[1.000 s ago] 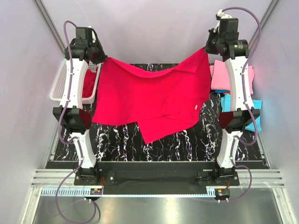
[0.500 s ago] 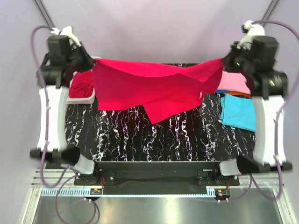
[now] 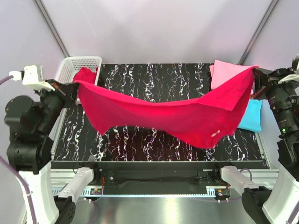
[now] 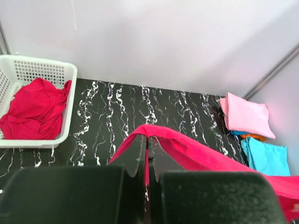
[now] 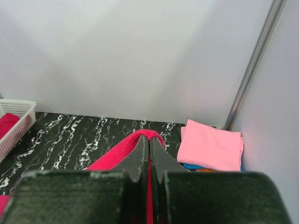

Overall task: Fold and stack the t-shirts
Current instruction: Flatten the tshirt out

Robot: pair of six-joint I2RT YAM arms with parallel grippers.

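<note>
Red t-shirt (image 3: 177, 116) is stretched in the air between the 2 arms and spans nearly the full width of the black marbled table (image 3: 154, 77). Left gripper (image 4: 148, 140) is clamped tight on 1 edge of it at the left side; in the left wrist view the fingers meet with red cloth pinched between them. Right gripper (image 5: 149, 140) is likewise closed on the opposite edge at the right side, with cloth squeezed between its tips. The shirt sags in the middle. Its lower edge hangs deepest toward the right front, where a small white tag (image 3: 215, 134) shows. Can't tell if that low part touches the table. White mesh basket (image 3: 79, 60) sits at the far left corner, with a 2nd red t-shirt (image 4: 32, 107) crumpled inside it and bunched up to the rim on the side facing the table. At the far right corner a folded pink t-shirt (image 4: 247, 116) lies flat, and in the top view its near edge is partly hidden behind the held shirt. A turquoise t-shirt (image 4: 266, 158) lies just in front of the pink one. A sliver of an orange t-shirt (image 4: 254, 136) peeks out between them. Both arms are spread wide, out near the table's left and right edges.
</note>
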